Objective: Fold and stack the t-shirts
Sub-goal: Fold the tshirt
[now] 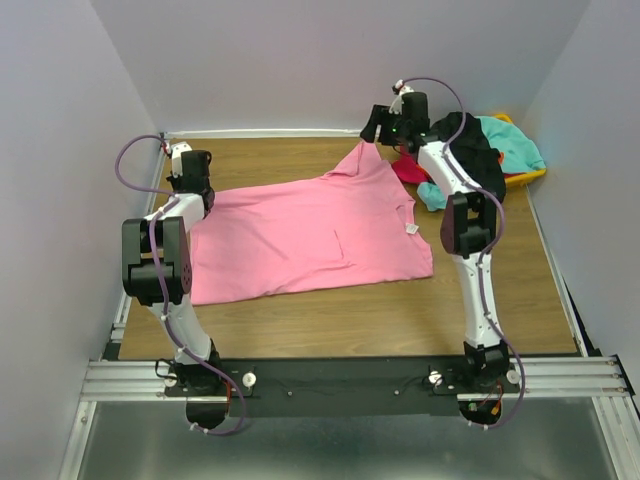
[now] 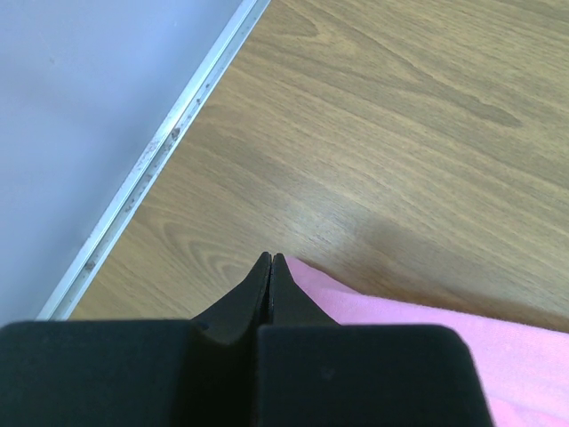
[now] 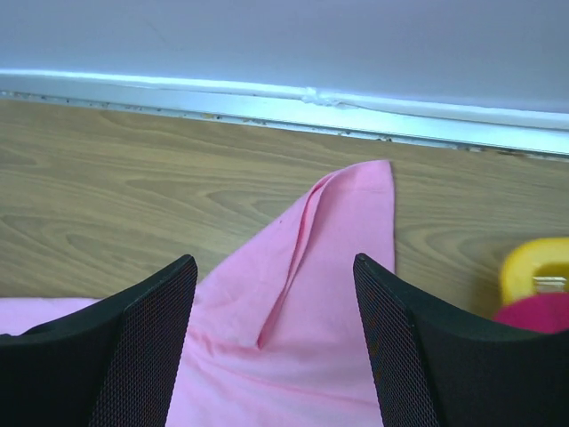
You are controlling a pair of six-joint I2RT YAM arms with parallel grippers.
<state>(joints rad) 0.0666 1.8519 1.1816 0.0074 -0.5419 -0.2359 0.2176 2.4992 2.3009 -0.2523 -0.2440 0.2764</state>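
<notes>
Your large bright pink cotton t-shirt lies spread flat on the wooden table, its collar towards the right arm and its hem towards the left arm. One short sleeve points at the far wall, and its cloth is creased into a ridge.

Your left gripper sits at the shirt's far left corner. Its two black fingers are clenched tight together, and the pink edge lies just beside their tips. You cannot tell from the wrist view whether any cloth is pinched between them.

Your right gripper hangs over the far sleeve with its fingers spread wide and released, grasping nothing. The pink cloth lies below the gap.

At the far right corner a yellow plastic bin holds a heap of the other shirts. A black one is draped on top, a teal one lies beside it, and a magenta one spills towards the pink collar.
</notes>
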